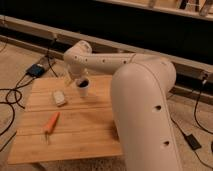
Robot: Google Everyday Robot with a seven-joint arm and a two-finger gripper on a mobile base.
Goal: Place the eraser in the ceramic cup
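The eraser [59, 97], a small whitish-grey block, lies flat on the wooden table [90, 135] toward its back left. Just to its right stands the ceramic cup [82, 88], white and upright with a dark inside. My white arm [142, 95] reaches in from the right and bends over the table's back edge. The gripper [70, 78] hangs at the arm's far end, just behind and left of the cup and above the eraser's far side. Nothing is seen held in it.
An orange carrot [50, 123] lies on the table's front left. Black cables [10, 97] and a dark box [37, 70] sit on the floor to the left. A dark rail [150, 47] runs behind the table. Another cable and adapter [192, 141] lie on the right.
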